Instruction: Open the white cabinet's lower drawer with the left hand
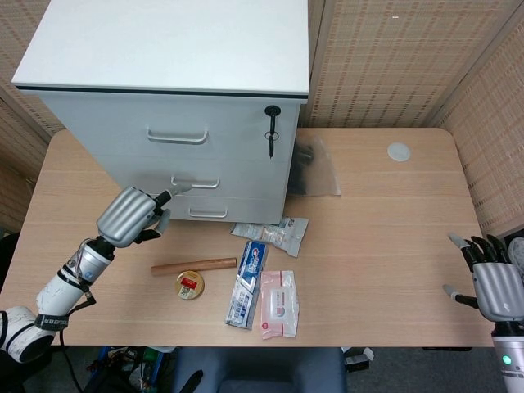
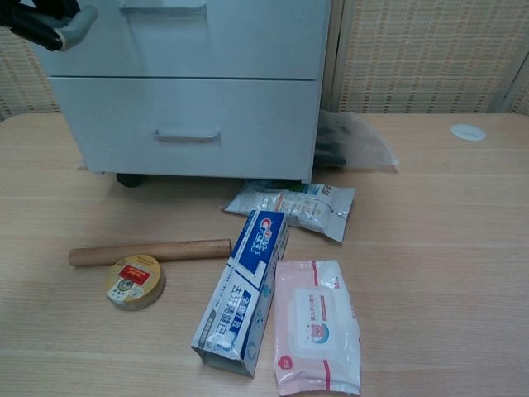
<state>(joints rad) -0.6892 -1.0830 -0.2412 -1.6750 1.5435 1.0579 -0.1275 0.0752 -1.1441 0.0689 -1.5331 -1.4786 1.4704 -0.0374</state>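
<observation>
The white cabinet (image 1: 172,74) stands at the table's back left, all drawers closed. Its lower drawer (image 1: 205,210) carries a small bar handle (image 1: 207,214), seen in the chest view as handle (image 2: 186,134) on the drawer front (image 2: 248,124). My left hand (image 1: 131,216) hovers in front of the cabinet, left of the lower handle, with one finger stretched toward the middle drawer's handle (image 1: 195,182) and nothing held. In the chest view only part of the left hand (image 2: 50,21) shows at the top left. My right hand (image 1: 491,282) hovers with fingers spread at the table's right front edge.
In front of the cabinet lie a wooden stick (image 1: 193,265), a round tin (image 1: 190,285), a toothpaste box (image 1: 247,283), a pink wipes pack (image 1: 279,304) and a snack bag (image 1: 272,233). A clear bag (image 1: 315,168) lies right of the cabinet; a key (image 1: 271,131) hangs from its lock.
</observation>
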